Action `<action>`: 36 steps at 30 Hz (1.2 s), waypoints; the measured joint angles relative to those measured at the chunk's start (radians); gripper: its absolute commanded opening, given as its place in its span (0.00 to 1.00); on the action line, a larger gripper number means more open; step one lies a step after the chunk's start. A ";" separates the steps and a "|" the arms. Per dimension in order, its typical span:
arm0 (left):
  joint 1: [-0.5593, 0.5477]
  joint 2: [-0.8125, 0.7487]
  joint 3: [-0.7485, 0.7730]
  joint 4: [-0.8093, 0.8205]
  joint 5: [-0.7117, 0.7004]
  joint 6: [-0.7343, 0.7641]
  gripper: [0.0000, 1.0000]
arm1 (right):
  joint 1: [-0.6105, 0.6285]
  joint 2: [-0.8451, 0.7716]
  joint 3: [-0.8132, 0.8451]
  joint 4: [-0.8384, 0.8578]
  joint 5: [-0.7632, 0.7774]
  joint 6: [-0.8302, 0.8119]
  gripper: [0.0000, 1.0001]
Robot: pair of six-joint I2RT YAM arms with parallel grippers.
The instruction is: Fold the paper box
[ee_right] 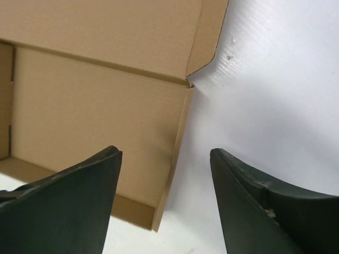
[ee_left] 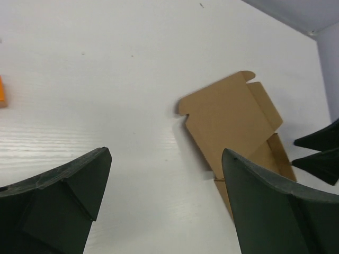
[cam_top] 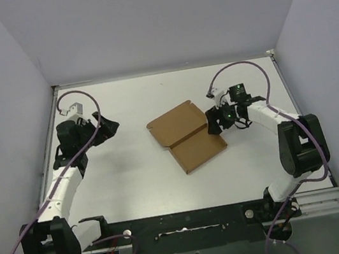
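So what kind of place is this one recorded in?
Probably a robotics lab test cell: a white table boxed in by plain panels, a left arm and right arm bolted at its near edge, a brown paper box lying on it.

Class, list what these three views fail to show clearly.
Left wrist: near end of the paper box, behind a finger of the left gripper; an orange thing, cut by the left edge.
Right wrist: the box's far parts, cut by frame edges.
Top: its slits, too small.
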 measured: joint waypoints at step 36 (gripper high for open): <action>0.151 0.179 0.187 -0.324 -0.123 0.371 0.86 | -0.059 -0.157 0.047 -0.209 -0.327 -0.320 0.80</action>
